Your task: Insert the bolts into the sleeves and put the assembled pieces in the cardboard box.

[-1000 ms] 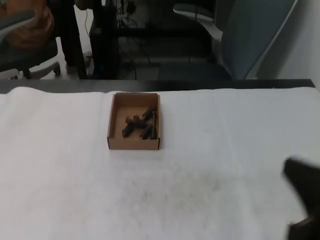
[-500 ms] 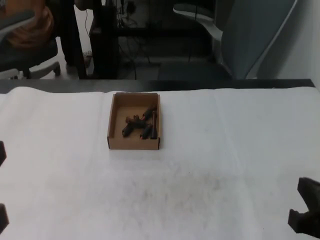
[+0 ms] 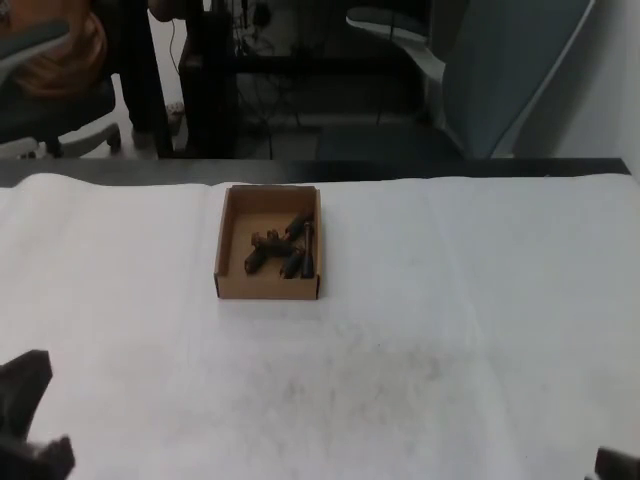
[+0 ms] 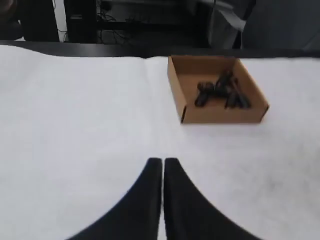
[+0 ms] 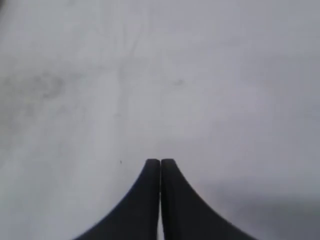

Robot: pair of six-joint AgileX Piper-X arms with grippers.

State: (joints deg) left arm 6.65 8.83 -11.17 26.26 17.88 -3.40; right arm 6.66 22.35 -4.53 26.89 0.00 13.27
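Left end effector (image 4: 162,165) has its two dark fingers pressed together with nothing between them, hovering over bare sheet near the desk's front edge. The right end effector (image 5: 160,162) is closed in the same way, fingertips touching and empty, above a faintly smudged patch of the sheet.

The cardboard box (image 3: 268,285) stands open-topped toward the far middle of the desk, well apart from both arms; in the left wrist view the cardboard box (image 4: 225,115) lies ahead of the fingertips and off to one side. Inside it a loose cluster of dark assembled pieces (image 3: 283,250) lies on the box floor, touching one another (image 4: 222,92); they are too small to tell bolt from sleeve.

A white sheet (image 3: 420,330) covers the desk. The left arm (image 3: 30,420) shows at the near left corner. Behind the desk stands a grey office chair (image 3: 500,70).
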